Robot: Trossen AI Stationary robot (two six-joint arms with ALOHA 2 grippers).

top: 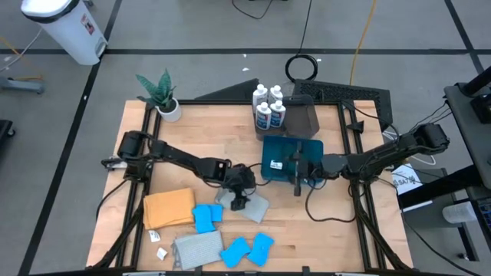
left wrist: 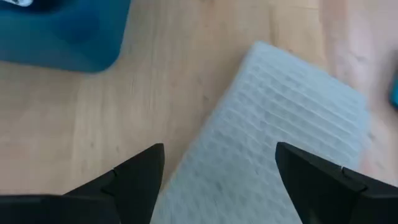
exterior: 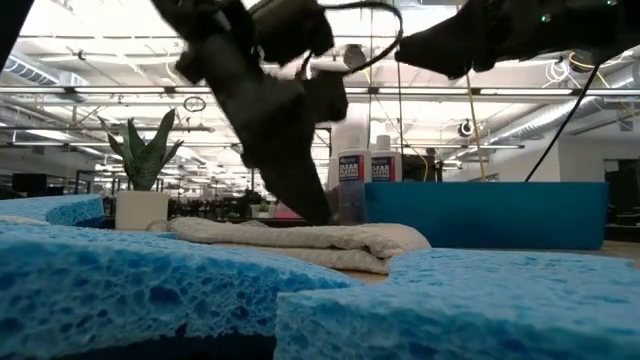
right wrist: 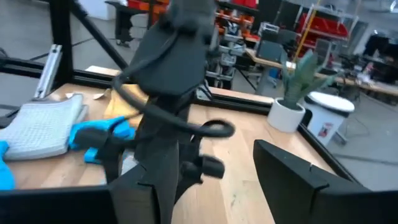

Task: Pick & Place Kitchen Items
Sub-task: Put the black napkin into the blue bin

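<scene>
Blue bin (top: pixel 278 153): no items visibly inside. Left hand (top: pixel 238 201) apart over grey cloth (top: pixel 254 205) (ungripped); right hand's (top: pixel 297 182) state unclear. Sponges (top: pixel 207 218), bottles (top: pixel 269 106) remain on bench (top: pixel 322 222).

Ribbed grey cloth (left wrist: pixel 273 124) (woven) on wooden table (left wrist: pixel 93 118).

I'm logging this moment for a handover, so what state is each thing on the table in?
Left pincer: open, over the pale grey folded cloth.
Pale grey folded cloth: flat on the wood, not gripped.
Right pincer: open, above the blue rectangular bin, nothing seen in it.
Blue rectangular bin: upright.
Four small white bottles: standing, capped.
Orange folded cloth: lying flat.
Bright blue sponges: lying loose.
</scene>
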